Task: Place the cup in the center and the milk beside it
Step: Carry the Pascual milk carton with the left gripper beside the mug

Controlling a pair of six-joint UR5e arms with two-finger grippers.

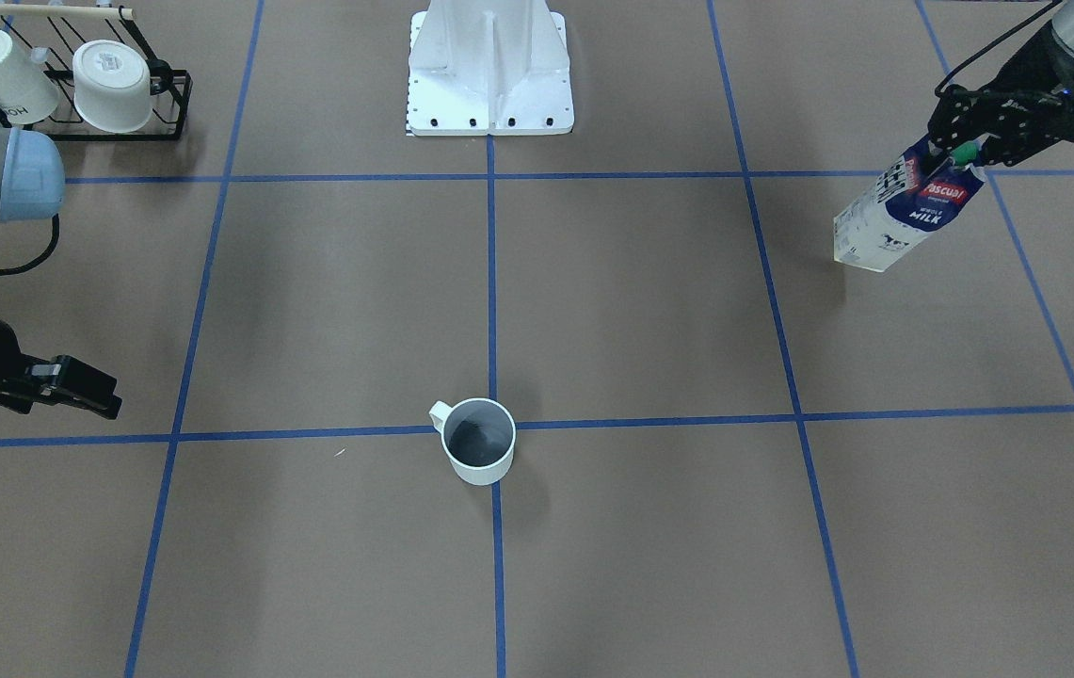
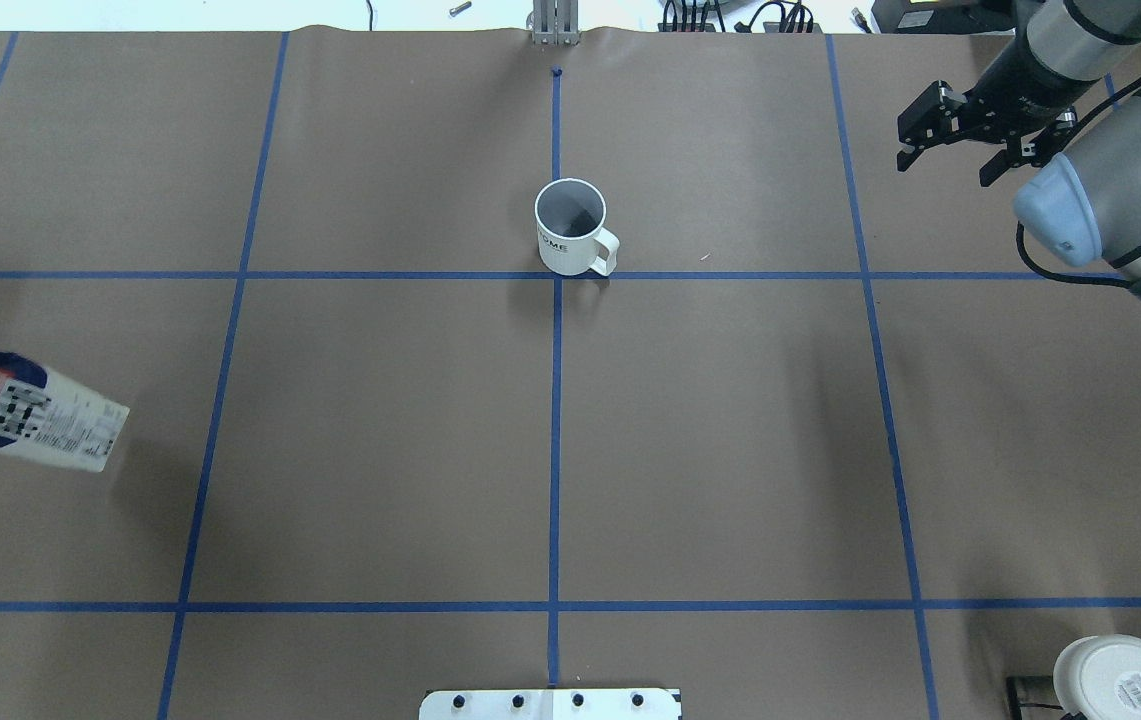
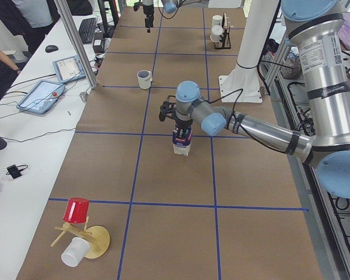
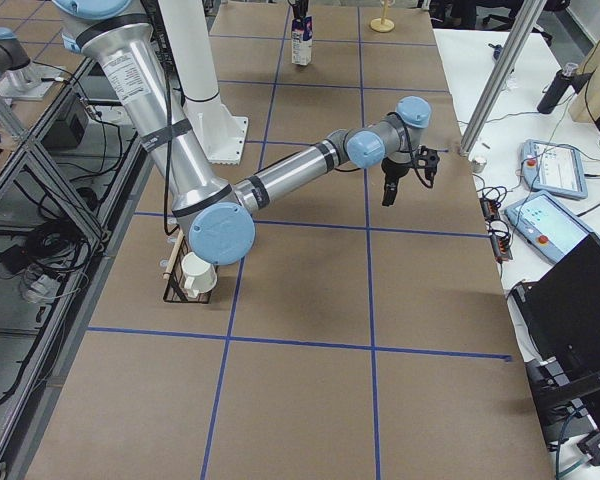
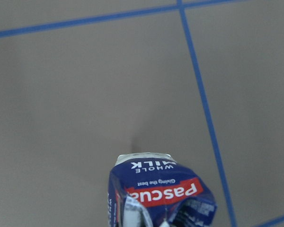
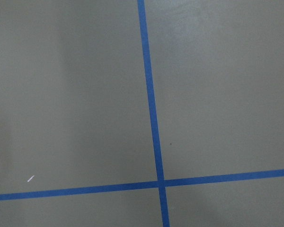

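The cup (image 1: 478, 441), a small white mug with a dark grey inside and a loop handle, stands upright by a blue tape crossing on the table's centre line; it also shows in the overhead view (image 2: 573, 228). My left gripper (image 1: 955, 153) is shut on the top of the milk (image 1: 904, 215), a navy and white Pascual carton, far to my left of the cup. The carton hangs a little tilted; I cannot tell if its base touches the table. It shows at the bottom of the left wrist view (image 5: 161, 194). My right gripper (image 2: 945, 158) is open and empty, well to the right of the cup.
A black wire rack (image 1: 169, 104) holds two white cups (image 1: 111, 87) near my right side. The white robot base (image 1: 489, 85) is at the table's near edge. A wooden stand with a red cup (image 3: 77, 210) sits at the far left end.
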